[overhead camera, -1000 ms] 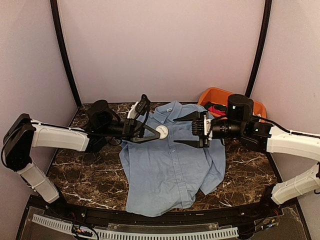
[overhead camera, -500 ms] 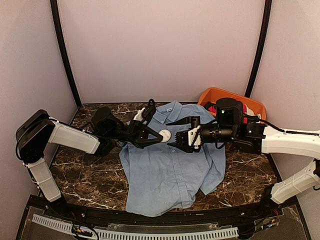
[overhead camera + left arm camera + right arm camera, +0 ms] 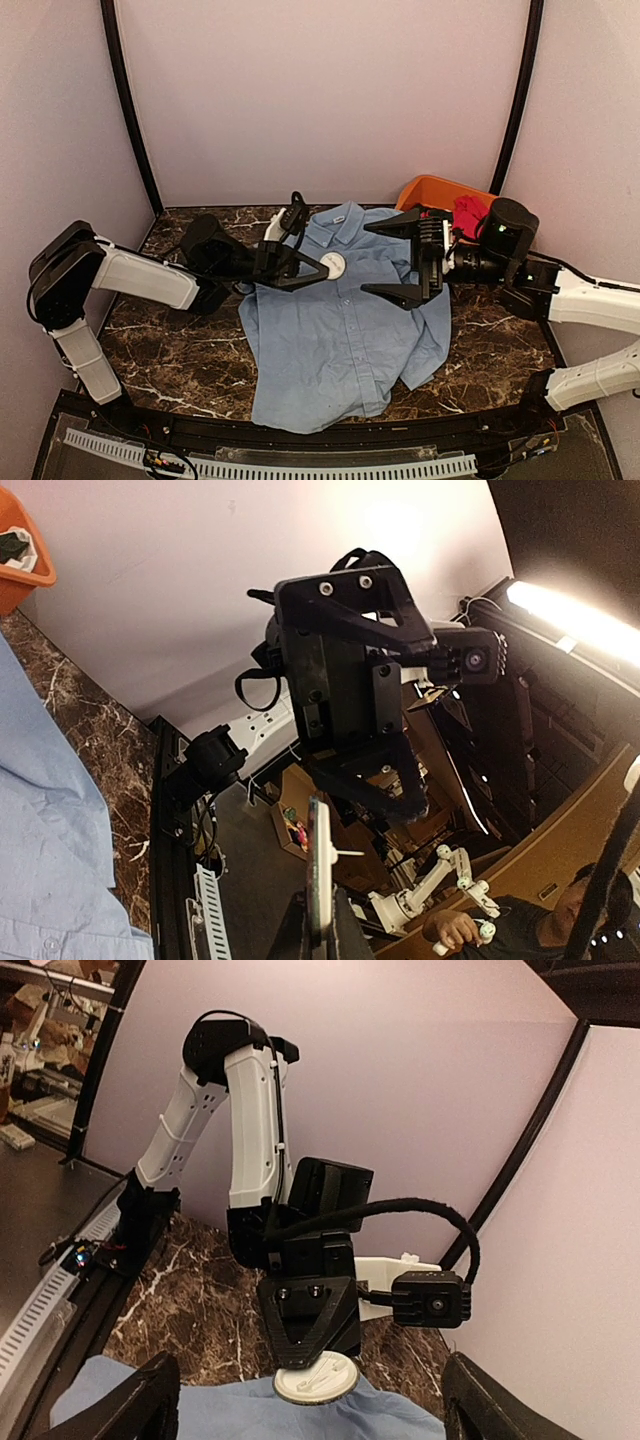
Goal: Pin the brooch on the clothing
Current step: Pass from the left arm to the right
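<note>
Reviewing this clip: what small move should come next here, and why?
Probably ease the right gripper forward so its open jaws bracket the brooch. The left gripper pinches that disc above the shirt, facing the right one, with a gap between them.

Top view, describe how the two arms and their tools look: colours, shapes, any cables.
The left arm and right arm both have smooth white link shells with black joint housings. Each ends in a black tool, the left tool and right tool, with two tapered, triangular fingers. A black cable loops to a small black camera mounted beside the left tool.
</note>
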